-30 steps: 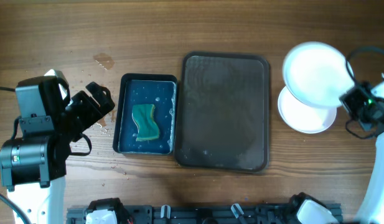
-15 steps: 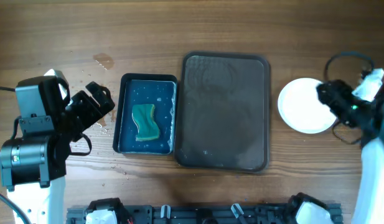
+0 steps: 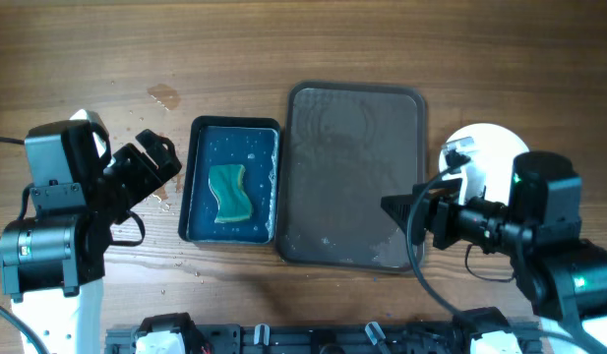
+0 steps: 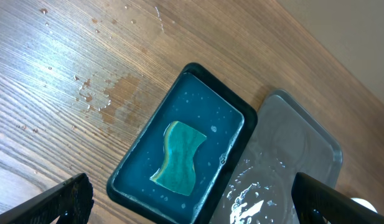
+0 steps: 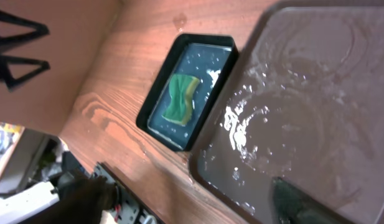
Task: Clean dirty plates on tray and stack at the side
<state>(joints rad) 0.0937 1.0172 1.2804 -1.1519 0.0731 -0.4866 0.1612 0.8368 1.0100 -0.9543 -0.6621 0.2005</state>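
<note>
Overhead, the right claw (image 3: 406,214) hangs over the right edge of the dark grey rectangular tray (image 3: 352,118), empty; it stands wide, and I cannot tell whether it is still opening. The white round plates (image 3: 485,147) lie just behind it, beside the tray, half under the arm. The tray is bare and wet, so stacking looks finished, and the next move is probably only drawing clear. The left claw (image 3: 157,157) gapes wide beside the blue rectangular basin (image 3: 256,147) holding a green sponge (image 3: 230,192).
</note>
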